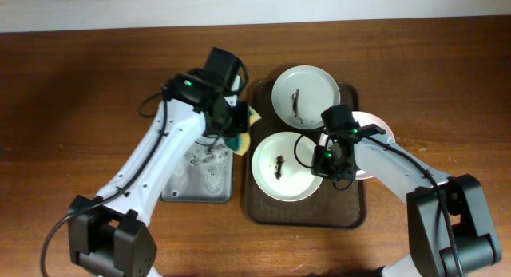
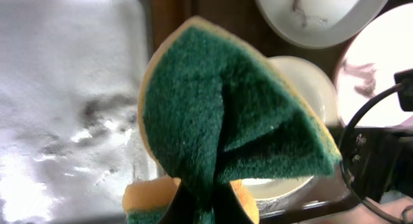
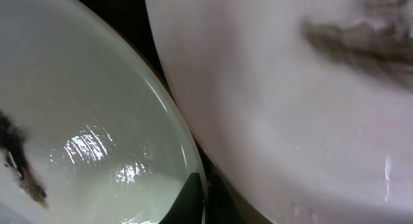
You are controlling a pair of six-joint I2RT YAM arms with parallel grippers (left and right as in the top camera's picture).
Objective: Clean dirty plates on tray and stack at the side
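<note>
No text, label, brand, number or sign can be read in any view. There is nothing legible on the plates (image 1: 315,85), the tray (image 1: 307,213), the sponge (image 2: 193,108) or the grey basin (image 1: 200,185).

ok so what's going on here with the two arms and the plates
The left gripper holds a folded green and yellow sponge between the grey basin and the dark brown rectangular tray. The right gripper is down between the front round white plate and the pinkish plate, one finger at the front plate's rim. All three plates, the far white plate too, sit on the tray with dark smears.
</note>
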